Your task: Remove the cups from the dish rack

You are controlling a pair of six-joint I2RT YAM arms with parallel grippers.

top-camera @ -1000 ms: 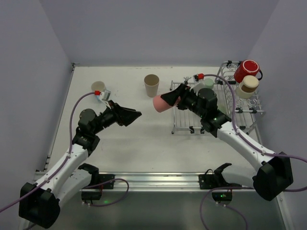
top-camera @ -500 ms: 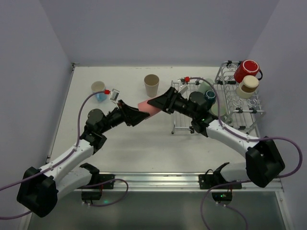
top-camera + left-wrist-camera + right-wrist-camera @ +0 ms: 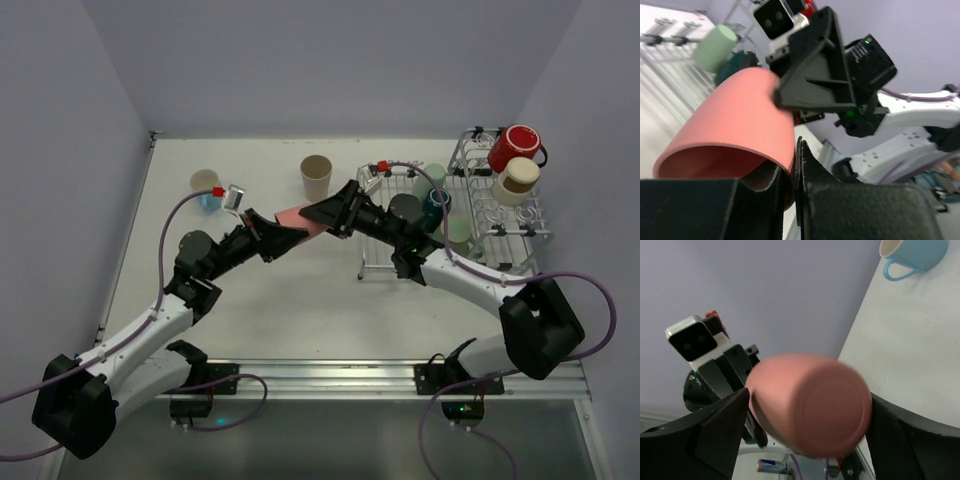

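Note:
A pink cup [image 3: 298,217] hangs on its side above the table between the two arms. My left gripper [image 3: 283,233] is shut on its rim [image 3: 782,150], one finger inside the mouth and one outside. My right gripper [image 3: 326,213] is open, its fingers [image 3: 722,427] spread on either side of the cup's base [image 3: 810,405]. The dish rack [image 3: 380,268] on the right holds a green cup [image 3: 436,175], a dark teal cup [image 3: 437,199], a red mug [image 3: 514,146] and a cream cup [image 3: 520,179].
A beige tumbler [image 3: 316,177] stands upright at the back middle of the table. A light blue mug [image 3: 208,188] stands at the back left, also seen in the right wrist view [image 3: 912,254]. Walls close in the table on three sides.
My right arm carried the pink cup leftward away from the rack. My left gripper rose to meet it and shut on the rim. The right fingers have spread wider around the base.

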